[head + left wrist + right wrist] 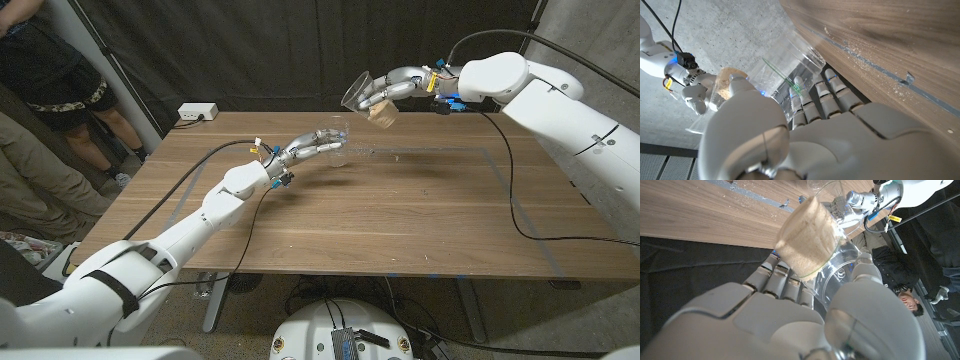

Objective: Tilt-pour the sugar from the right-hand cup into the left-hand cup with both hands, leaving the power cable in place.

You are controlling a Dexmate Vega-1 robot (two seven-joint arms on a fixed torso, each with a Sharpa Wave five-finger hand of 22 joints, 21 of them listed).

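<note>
My right hand (pixel 398 88) grips a clear cup (pixel 362 97) of brown sugar (pixel 381 113), raised over the table's far side and tilted with its mouth toward the left. In the right wrist view the sugar (pixel 807 237) sits packed in the bottom of that cup, held by the right hand (pixel 790 315). My left hand (pixel 308 146) holds a second clear cup (pixel 336 143) low over the table, below and left of the tilted one. In the left wrist view this cup (pixel 787 67) looks empty in the left hand (pixel 790 140), with the sugar cup (pixel 722 90) beyond it.
A black cable (pixel 511 195) runs across the right part of the table (pixel 400 220). A white power strip (pixel 195 113) lies at the far left corner. Blue tape lines (pixel 440 150) mark the tabletop, with loose grains (pixel 865 55) beside them. People stand at the left edge (pixel 60 90).
</note>
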